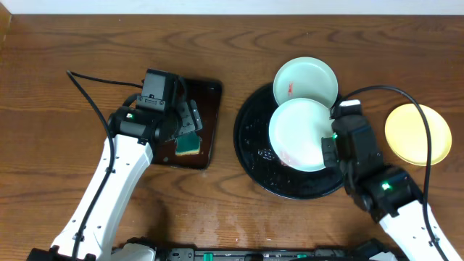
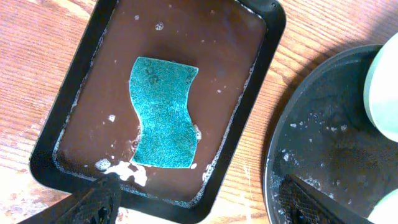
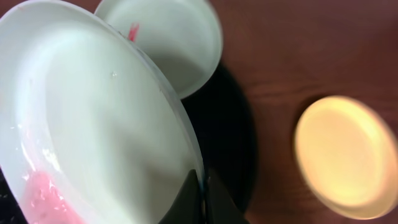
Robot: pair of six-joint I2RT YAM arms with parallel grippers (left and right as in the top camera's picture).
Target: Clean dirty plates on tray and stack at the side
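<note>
Plates mid-wash: my right gripper (image 3: 202, 196) is clamped on the right rim of a tilted mint plate (image 1: 301, 134), smeared pink, over the black tray (image 1: 250, 145). My left gripper (image 2: 202, 202) hangs wide open and holds nothing above the teal sponge (image 2: 165, 112) in the brown tray (image 2: 230, 37). A second mint plate (image 1: 308, 78) sits at the black tray's far edge. The yellow plate (image 1: 417, 134) lies near the table's (image 1: 58, 58) right edge. Bare wood runs along the table's left edge. Only the left wrist view shows foam.
</note>
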